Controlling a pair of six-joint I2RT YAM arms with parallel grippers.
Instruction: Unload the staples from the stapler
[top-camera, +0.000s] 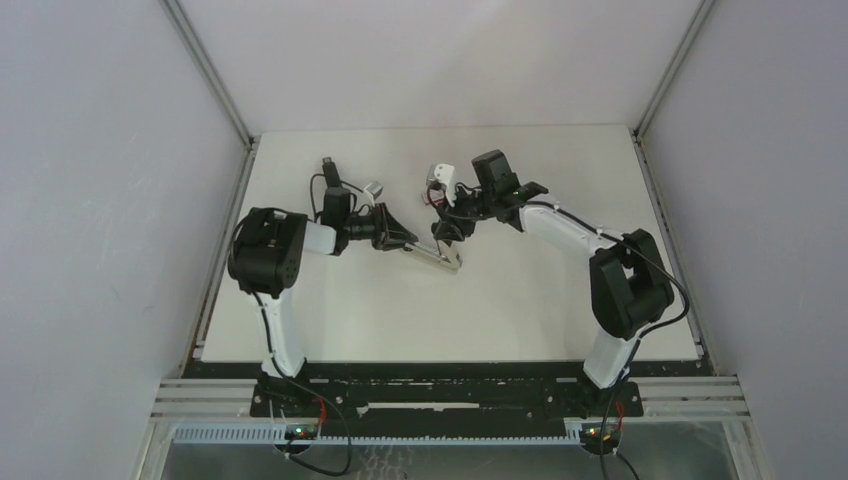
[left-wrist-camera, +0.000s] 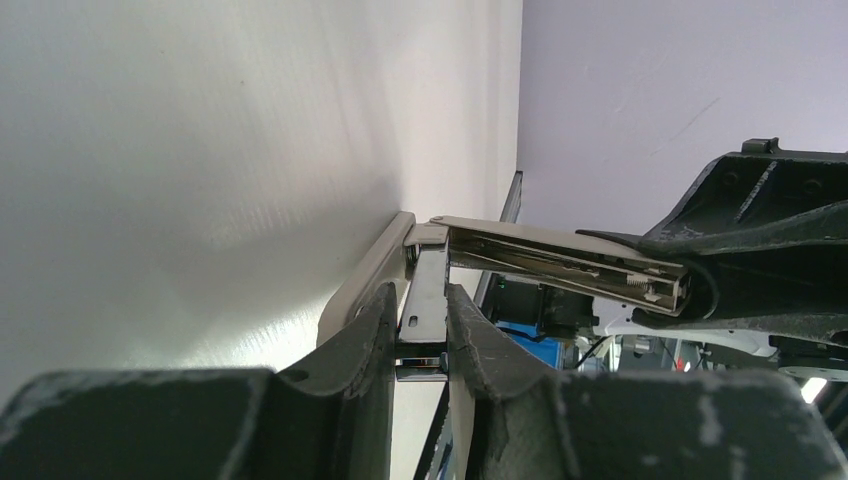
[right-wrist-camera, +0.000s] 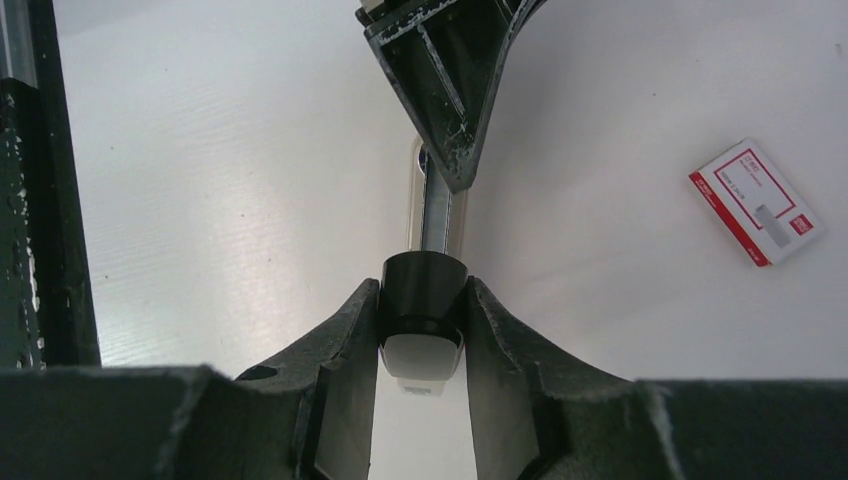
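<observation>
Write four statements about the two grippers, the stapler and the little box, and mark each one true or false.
1. The left gripper is shut on a metal part of the stapler. True.
2. The right gripper hangs open, clear of the stapler. False: it is shut on the stapler's black-and-white end.
3. The red-and-white box lies on the table, apart from both grippers. True.
4. The stapler is folded shut. False: its parts are spread apart at the hinge.
</observation>
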